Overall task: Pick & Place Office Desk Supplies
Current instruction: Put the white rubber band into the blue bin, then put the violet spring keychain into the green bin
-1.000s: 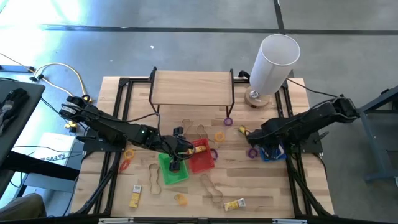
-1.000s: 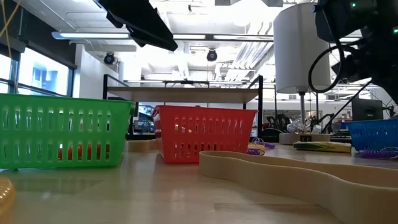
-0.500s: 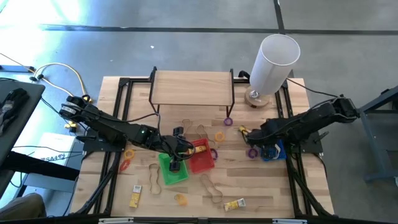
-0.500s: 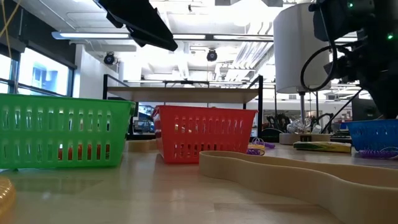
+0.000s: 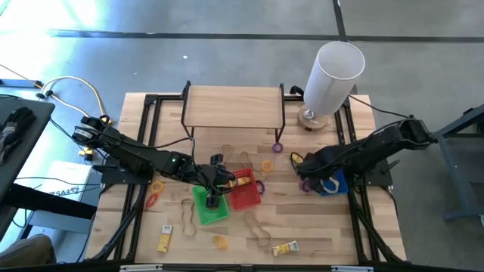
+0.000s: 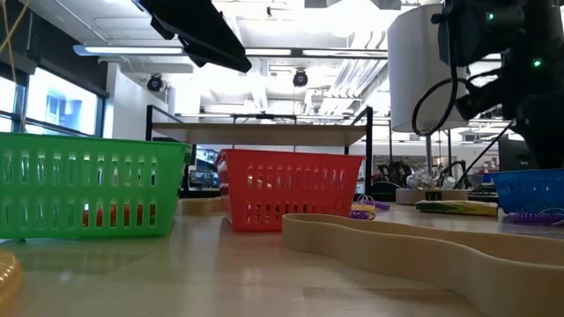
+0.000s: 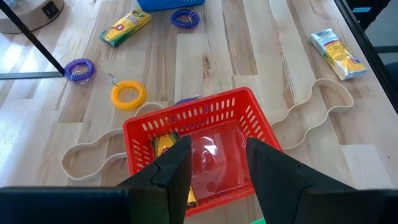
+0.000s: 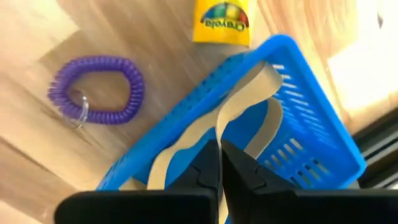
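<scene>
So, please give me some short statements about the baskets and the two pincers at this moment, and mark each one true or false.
1. The right pincer is shut on a tan rubber band that hangs over the blue basket. True.
2. The left pincer is shut on a yellow ring. False: it is open, holds nothing, and hovers over the red basket.
3. A purple coil ring lies on the table beside the blue basket. True.
4. The red basket is empty. False: a yellow packet lies inside it.
5. The green basket stands next to the red basket. True.
</scene>
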Robot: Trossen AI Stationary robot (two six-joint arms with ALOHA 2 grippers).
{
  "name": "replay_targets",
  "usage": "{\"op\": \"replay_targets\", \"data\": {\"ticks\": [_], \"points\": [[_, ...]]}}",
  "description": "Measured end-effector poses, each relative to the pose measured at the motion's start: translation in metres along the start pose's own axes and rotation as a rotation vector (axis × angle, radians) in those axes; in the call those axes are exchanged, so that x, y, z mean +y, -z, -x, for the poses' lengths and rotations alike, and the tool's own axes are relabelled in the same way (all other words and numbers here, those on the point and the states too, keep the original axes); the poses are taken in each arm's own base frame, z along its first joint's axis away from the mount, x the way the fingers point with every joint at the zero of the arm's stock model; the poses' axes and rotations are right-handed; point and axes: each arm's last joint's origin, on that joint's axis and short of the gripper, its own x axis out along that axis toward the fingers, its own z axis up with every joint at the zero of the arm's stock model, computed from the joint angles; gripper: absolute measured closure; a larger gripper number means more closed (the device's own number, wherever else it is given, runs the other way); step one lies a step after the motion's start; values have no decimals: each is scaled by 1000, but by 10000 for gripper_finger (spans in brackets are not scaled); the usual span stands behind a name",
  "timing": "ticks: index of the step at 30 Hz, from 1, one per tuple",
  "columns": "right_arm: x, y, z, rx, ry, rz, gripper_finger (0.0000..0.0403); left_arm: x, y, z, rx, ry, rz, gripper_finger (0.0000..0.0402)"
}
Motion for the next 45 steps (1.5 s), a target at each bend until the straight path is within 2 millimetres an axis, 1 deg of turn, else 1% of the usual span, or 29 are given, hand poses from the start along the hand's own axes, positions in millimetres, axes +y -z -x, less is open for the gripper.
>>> {"op": "replay_targets", "data": {"ticks": [10, 19, 23, 27, 32, 35, 40, 45], "points": [[15, -10, -28, 142, 115, -112, 401, 0, 1, 0, 6, -1, 8, 256], [16, -10, -31, 150, 126, -115, 398, 0, 1, 0, 7, -1, 9, 256], [16, -10, -30, 151, 127, -111, 378, 0, 4, -1, 17, -3, 3, 256], [16, -9, -30, 176, 120, -105, 340, 1, 11, -4, 26, -5, 1, 256], [12, -6, -27, 203, 122, -106, 284, 1, 13, -5, 20, -4, 2, 256], [7, -2, -21, 216, 128, -121, 263, 1, 12, -5, 11, -2, 4, 256], [-1, 4, -8, 177, 101, -130, 255, 1, 10, -5, -7, 1, 1, 256], [-11, 12, 14, 143, 45, -166, 255, 1, 10, -5, -10, 2, 1, 256]]}}
